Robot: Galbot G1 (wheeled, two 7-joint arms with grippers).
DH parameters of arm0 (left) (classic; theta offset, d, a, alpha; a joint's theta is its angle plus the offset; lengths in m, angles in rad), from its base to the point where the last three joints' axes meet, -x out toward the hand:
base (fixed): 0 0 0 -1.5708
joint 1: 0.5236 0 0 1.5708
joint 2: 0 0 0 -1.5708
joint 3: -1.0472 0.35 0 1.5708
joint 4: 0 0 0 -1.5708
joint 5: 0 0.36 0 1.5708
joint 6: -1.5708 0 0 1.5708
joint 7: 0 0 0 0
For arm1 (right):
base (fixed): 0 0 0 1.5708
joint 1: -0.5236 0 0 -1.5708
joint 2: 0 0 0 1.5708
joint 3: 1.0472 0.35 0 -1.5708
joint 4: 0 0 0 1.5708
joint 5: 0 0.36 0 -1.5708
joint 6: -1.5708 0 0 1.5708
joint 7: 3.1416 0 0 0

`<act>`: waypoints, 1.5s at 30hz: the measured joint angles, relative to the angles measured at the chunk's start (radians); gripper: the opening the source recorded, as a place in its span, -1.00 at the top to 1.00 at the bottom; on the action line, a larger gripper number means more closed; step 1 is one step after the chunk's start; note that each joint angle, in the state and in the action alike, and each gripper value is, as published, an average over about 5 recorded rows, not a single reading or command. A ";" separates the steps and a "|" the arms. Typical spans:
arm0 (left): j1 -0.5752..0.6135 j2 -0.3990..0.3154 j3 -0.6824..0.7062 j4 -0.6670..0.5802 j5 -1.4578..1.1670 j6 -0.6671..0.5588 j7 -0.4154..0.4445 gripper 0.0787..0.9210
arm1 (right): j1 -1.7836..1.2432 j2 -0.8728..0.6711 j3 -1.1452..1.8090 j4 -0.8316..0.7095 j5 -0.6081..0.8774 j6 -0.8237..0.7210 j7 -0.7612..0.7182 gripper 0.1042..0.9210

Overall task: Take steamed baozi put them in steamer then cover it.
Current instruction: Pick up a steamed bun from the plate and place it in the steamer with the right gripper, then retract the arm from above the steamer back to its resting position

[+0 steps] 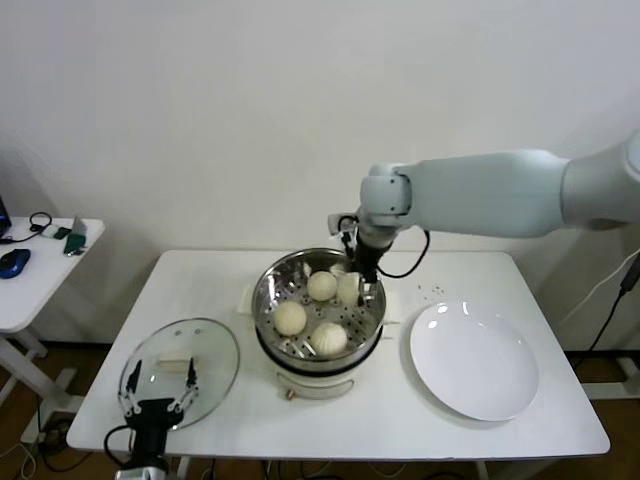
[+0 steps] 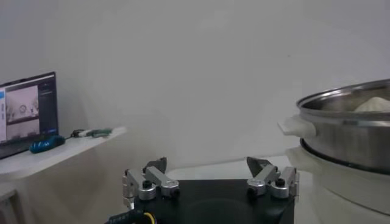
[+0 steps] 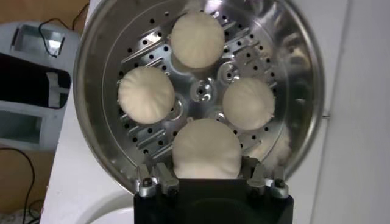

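The steamer (image 1: pixel 268 290) stands mid-table, its steel basket (image 3: pixel 97 55) on a white pot base. Several steamed baozi lie in it. My right gripper (image 1: pixel 360 285) reaches into the far right side of the basket, shut on one baozi (image 3: pixel 206 149) that hangs above the perforated floor, fingers pressed to both its sides. Three other buns (image 3: pixel 197 39) (image 3: pixel 145 93) (image 3: pixel 248 103) rest free around the centre. The cover (image 1: pixel 205 350), a glass lid, lies flat on the table at front left. My left gripper (image 1: pixel 158 385) hovers over its near edge, open and empty (image 2: pixel 207 165).
A white plate (image 1: pixel 475 360) lies bare to the right of the steamer. A small side table (image 1: pixel 40 265) with a mouse and cables stands off to the left. The steamer's side (image 2: pixel 347 122) looms close to the left gripper.
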 measured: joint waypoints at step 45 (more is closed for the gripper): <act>-0.014 0.019 -0.015 0.007 0.033 -0.010 0.006 -0.77 | -0.060 -0.337 0.183 0.088 -0.002 0.280 0.137 -0.76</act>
